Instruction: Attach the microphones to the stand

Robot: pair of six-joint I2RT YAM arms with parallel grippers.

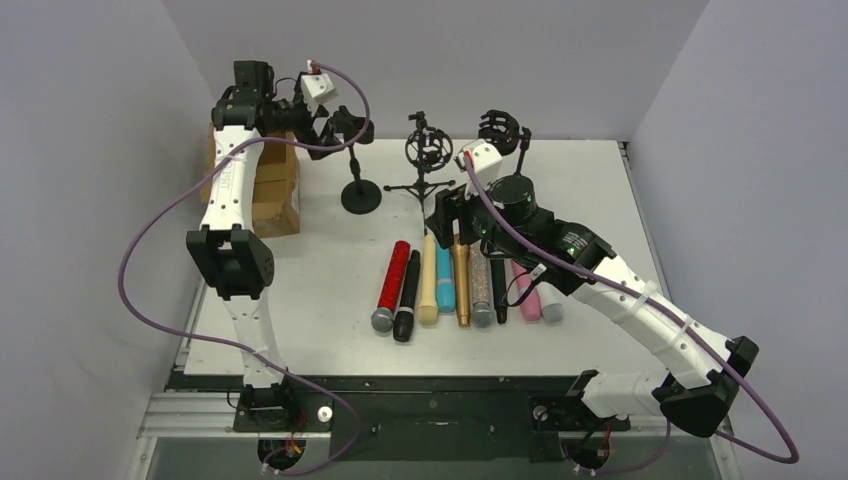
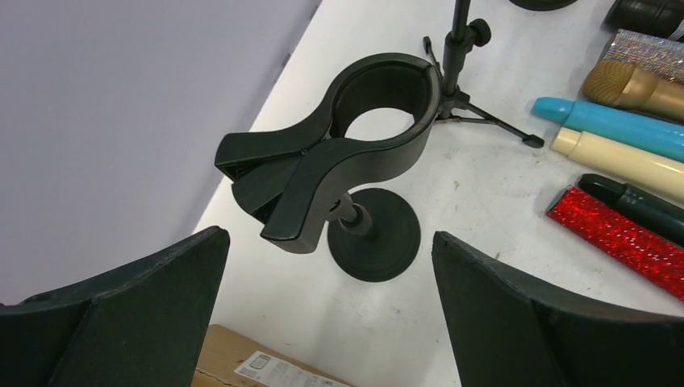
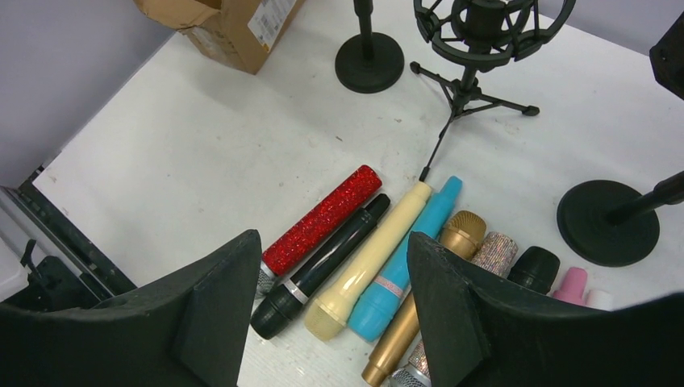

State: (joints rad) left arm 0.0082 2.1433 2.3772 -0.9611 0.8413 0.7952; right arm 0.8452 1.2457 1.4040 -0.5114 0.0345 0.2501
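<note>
Reading the top external view, I locate the nine microphones (image 1: 462, 290) in one row on the desk (image 1: 300, 300), lower centre of the frame. They lie flat, side by side, touching or nearly so. From left to right they are the red microphone (image 1: 393, 283), black microphone (image 1: 408, 298), cream microphone (image 1: 428, 290), teal microphone (image 1: 445, 285), then gold, glittery silver and a second black, then the pink microphone (image 1: 527, 303) and a white one.

The left fingers (image 2: 145, 314) are spread wide and hold nothing. They are raised at the upper left of the top view. In the left wrist view, the clip holder (image 2: 355, 137) of the round-base stand (image 2: 375, 242) sits between them, clear of both.

The right fingers (image 3: 202, 322) are only partly open and hold nothing. They hang over the row. In the right wrist view, the cream and teal microphones lie between them.

Obstructions:
- The tripod stand (image 1: 428, 150), which carries a shock mount, is at upper centre. One leg tip ends just beside the far end of the cream microphone.
- A third stand (image 3: 609, 222) with a round base stands near the right end of the row.
- In the top view, the right arm (image 1: 620, 290) covers parts of the second black and pink microphones.
- A cardboard box (image 1: 275, 185) sits at the upper left, behind the left arm.
</note>
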